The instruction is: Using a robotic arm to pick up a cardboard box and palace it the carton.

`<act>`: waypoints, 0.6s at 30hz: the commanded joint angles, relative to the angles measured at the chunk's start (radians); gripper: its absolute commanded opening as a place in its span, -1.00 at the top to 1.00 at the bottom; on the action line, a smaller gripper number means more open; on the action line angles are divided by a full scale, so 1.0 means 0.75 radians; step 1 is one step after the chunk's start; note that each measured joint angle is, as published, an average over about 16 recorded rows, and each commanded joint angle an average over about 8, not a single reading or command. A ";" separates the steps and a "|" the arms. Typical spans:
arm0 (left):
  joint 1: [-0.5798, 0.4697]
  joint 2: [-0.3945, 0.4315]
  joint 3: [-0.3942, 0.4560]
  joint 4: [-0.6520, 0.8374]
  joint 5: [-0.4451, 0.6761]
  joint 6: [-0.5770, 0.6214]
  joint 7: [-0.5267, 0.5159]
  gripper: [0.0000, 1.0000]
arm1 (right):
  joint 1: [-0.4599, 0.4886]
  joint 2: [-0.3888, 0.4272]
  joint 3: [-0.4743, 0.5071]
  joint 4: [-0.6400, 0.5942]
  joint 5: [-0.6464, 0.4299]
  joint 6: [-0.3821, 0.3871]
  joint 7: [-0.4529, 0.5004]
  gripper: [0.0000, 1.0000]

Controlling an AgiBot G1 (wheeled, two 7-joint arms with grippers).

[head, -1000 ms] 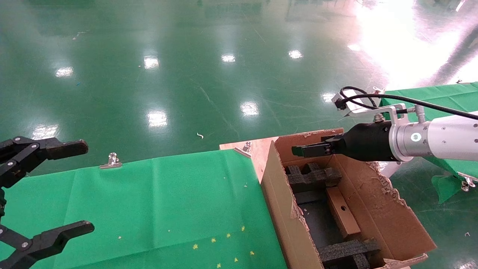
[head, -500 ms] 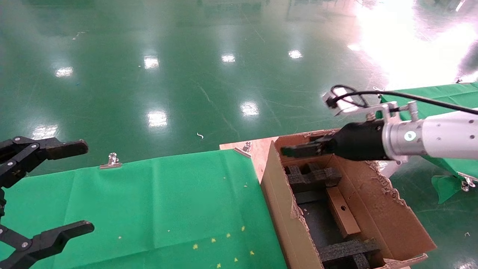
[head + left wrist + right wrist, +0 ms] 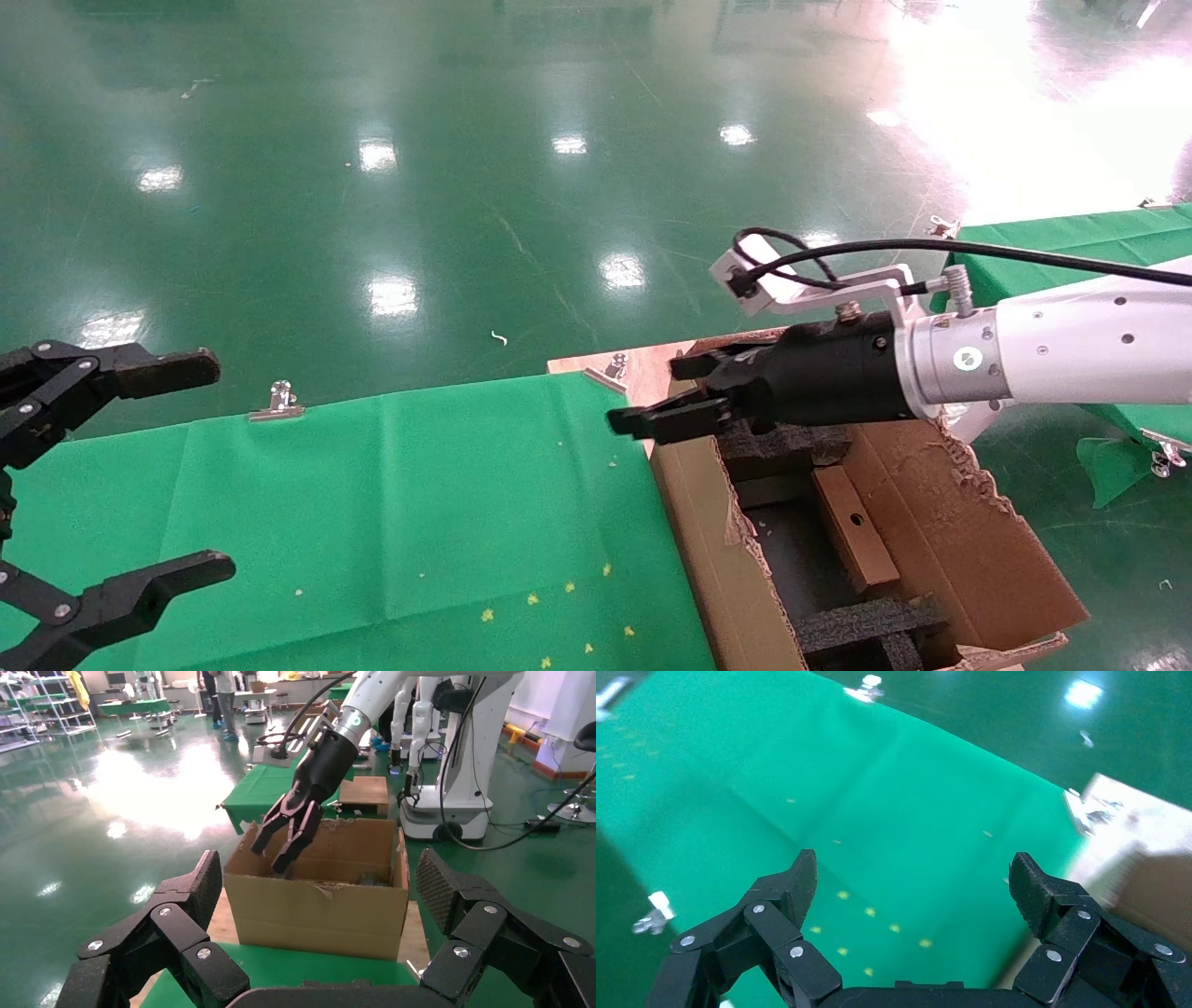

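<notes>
The white robotic arm (image 3: pixel 1071 349) reaches in from the right. Its black right gripper (image 3: pixel 652 393) is open and empty, hovering over the near left wall of the carton (image 3: pixel 694 531) and the edge of the green cloth. The left wrist view shows it (image 3: pixel 273 857) above the carton (image 3: pixel 316 906). The small flat cardboard box (image 3: pixel 852 531), with a round hole, lies inside the carton between black foam blocks (image 3: pixel 782 443). My left gripper (image 3: pixel 186 475) is open and empty at the far left, over the cloth. The right wrist view (image 3: pixel 912 881) shows only cloth between the open fingers.
A green cloth (image 3: pixel 419 503) covers the table, held by metal clips (image 3: pixel 277 401). A bare wooden board corner (image 3: pixel 652 373) lies beside the carton. A second green-covered table (image 3: pixel 1071 242) stands at the right. Another white robot (image 3: pixel 457 741) stands behind the carton.
My right gripper has moved left from over the carton's far end to over its left wall and the cloth edge, and its fingers now show spread apart. The left arm has not moved.
</notes>
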 commanded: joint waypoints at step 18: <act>0.000 0.000 0.000 0.000 0.000 0.000 0.000 -1.00 | -0.416 -0.086 0.674 -0.001 0.185 -0.354 -0.452 -1.00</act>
